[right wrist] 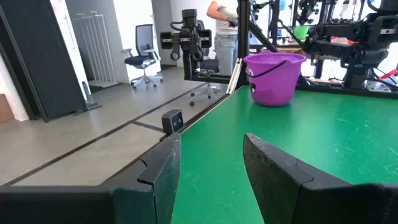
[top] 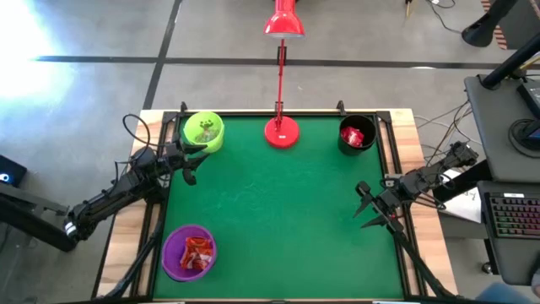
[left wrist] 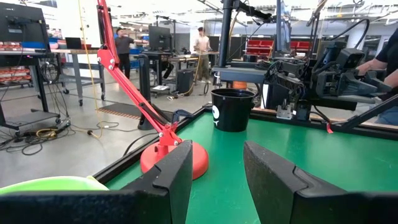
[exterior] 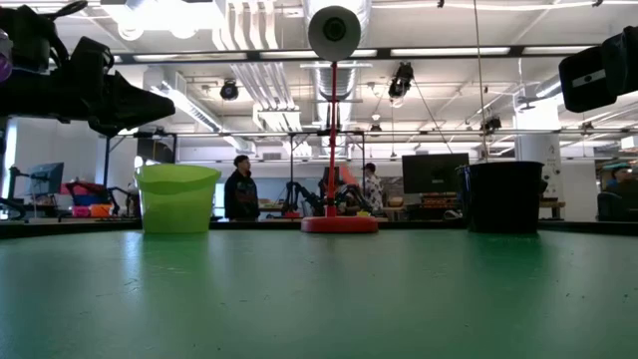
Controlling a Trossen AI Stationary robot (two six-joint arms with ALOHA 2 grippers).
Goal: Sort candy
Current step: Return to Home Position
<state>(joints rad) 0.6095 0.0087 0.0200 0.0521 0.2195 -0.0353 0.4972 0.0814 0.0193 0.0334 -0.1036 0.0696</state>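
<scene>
From above, on the green tabletop [top: 278, 211]: candy [top: 204, 131] all in cups, with clear greenish pieces in the green cup [top: 218, 127] at the far left corner, red ones in the black cup [top: 344, 145] near the far right corner, red and orange ones in the purple cup [top: 170, 243] at the near left corner. At the middle of the far edge, lamp [top: 281, 133], between green and black cups. Over the left edge, left gripper [top: 191, 163], just beside the green cup, jaws spread, holding nothing. Over the right edge, right gripper [top: 364, 206], well apart from the black cup, likewise spread and empty. At table height: green cup, lamp base and black cup in a row along the far edge; left gripper raised off the tabletop near the green cup; people [exterior: 240, 187] in the room behind. Left wrist: two dark fingers [left wrist: 168, 180] apart, nothing between; green rim close by, lamp and black cup beyond. Right wrist: fingers [right wrist: 158, 180] apart over bare green; purple cup ahead at the tabletop's edge.
</scene>
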